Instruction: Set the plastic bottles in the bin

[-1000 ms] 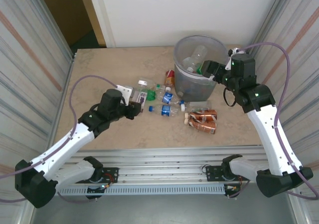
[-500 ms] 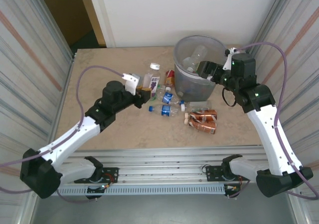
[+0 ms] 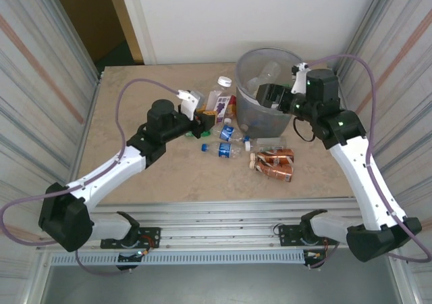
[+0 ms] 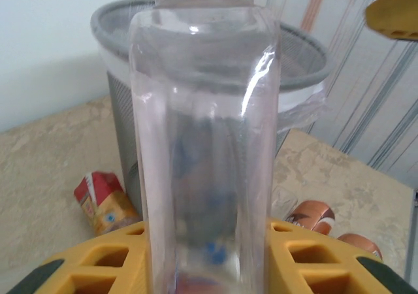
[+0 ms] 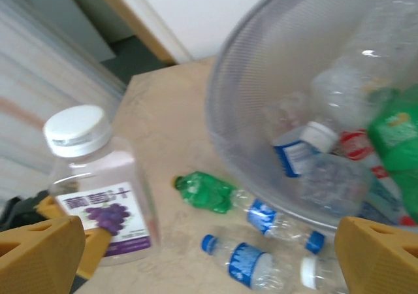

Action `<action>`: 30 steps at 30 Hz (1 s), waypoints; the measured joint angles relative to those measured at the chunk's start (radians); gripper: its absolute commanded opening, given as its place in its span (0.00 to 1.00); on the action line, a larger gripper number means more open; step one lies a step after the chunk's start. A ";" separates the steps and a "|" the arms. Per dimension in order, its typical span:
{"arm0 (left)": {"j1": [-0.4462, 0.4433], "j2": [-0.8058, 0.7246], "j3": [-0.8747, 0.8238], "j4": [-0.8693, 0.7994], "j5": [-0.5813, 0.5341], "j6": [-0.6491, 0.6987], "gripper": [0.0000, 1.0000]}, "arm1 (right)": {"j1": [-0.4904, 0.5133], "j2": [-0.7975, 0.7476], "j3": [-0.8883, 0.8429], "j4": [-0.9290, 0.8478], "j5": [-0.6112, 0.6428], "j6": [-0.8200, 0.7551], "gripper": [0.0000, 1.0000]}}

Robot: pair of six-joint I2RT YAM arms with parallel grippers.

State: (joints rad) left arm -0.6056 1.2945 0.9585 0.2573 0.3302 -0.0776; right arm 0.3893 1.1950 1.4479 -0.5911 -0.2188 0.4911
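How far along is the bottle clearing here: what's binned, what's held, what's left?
Done: several bottles lie inside the bin. In hand: the left hand grips a clear purple-labelled bottle close to the bin, while the right hand hangs open over the bin. Left: a green bottle, blue-labelled bottles and brown-labelled bottles lie on the table.

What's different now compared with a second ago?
The left gripper, shut on the grape-label bottle, lifted it off the table and carried it toward the bin. The right gripper, open over the bin, shifted slightly left. The other bottles on the table stayed put.
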 measured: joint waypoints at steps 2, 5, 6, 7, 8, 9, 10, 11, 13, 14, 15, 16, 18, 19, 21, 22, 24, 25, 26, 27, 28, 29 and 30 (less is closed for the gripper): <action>-0.005 0.002 0.001 0.012 0.013 0.006 0.21 | 0.021 0.015 0.016 0.010 -0.014 -0.003 0.94; -0.014 0.003 0.001 0.027 0.030 0.019 0.20 | 0.039 0.053 0.053 0.031 -0.043 -0.006 0.91; -0.019 0.004 0.001 0.033 0.037 0.023 0.21 | 0.044 0.070 0.070 0.037 -0.049 -0.006 0.90; -0.023 0.006 0.002 0.034 0.040 0.027 0.21 | 0.050 0.088 0.088 0.042 -0.055 -0.007 0.89; -0.027 0.008 0.003 0.035 0.045 0.031 0.21 | 0.057 0.110 0.110 0.043 -0.060 -0.010 0.88; -0.033 0.013 0.004 0.036 0.047 0.034 0.21 | 0.068 0.133 0.133 0.045 -0.062 -0.014 0.86; -0.038 0.017 0.005 0.037 0.048 0.038 0.21 | 0.077 0.154 0.154 0.045 -0.063 -0.020 0.85; -0.043 0.022 0.007 0.037 0.048 0.041 0.21 | 0.088 0.176 0.176 0.043 -0.063 -0.031 0.83; -0.051 0.031 0.011 0.036 0.050 0.049 0.21 | 0.103 0.211 0.208 0.040 -0.062 -0.040 0.79; -0.053 0.035 0.014 0.036 0.050 0.052 0.21 | 0.108 0.226 0.220 0.038 -0.061 -0.042 0.78; -0.057 0.040 0.018 0.036 0.051 0.053 0.21 | 0.111 0.239 0.230 0.035 -0.061 -0.047 0.76; -0.057 0.042 0.021 0.036 0.051 0.055 0.21 | 0.114 0.248 0.237 0.033 -0.059 -0.050 0.75; -0.058 0.044 0.026 0.036 0.052 0.056 0.21 | 0.115 0.265 0.244 0.029 -0.058 -0.054 0.71; -0.058 0.044 0.027 0.037 0.051 0.056 0.21 | 0.116 0.270 0.245 0.026 -0.058 -0.056 0.70; -0.058 0.045 0.032 0.037 0.050 0.056 0.21 | 0.116 0.281 0.245 0.014 -0.054 -0.056 0.68; -0.058 0.045 0.033 0.038 0.047 0.056 0.21 | 0.116 0.285 0.245 0.010 -0.051 -0.056 0.66; -0.058 0.045 0.035 0.040 0.043 0.056 0.21 | 0.118 0.292 0.245 0.003 -0.043 -0.058 0.58; -0.058 0.045 0.035 0.040 0.042 0.056 0.21 | 0.121 0.293 0.245 -0.001 -0.040 -0.058 0.55; -0.058 0.045 0.036 0.040 0.039 0.056 0.22 | 0.122 0.294 0.246 -0.005 -0.039 -0.059 0.51; -0.058 0.047 0.036 0.040 0.037 0.056 0.22 | 0.126 0.295 0.247 -0.007 -0.039 -0.057 0.47; -0.058 0.048 0.036 0.040 0.035 0.056 0.25 | 0.129 0.295 0.250 -0.009 -0.037 -0.057 0.43; -0.058 0.051 0.037 0.041 0.035 0.056 0.31 | 0.129 0.295 0.253 -0.012 -0.033 -0.059 0.40; -0.058 0.051 0.037 0.042 0.036 0.056 0.42 | 0.131 0.295 0.256 -0.017 -0.029 -0.060 0.37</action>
State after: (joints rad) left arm -0.6636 1.3457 0.9955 0.2993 0.3660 -0.0216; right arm 0.5201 1.4902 1.7039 -0.6079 -0.2478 0.4313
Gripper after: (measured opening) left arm 0.360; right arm 0.426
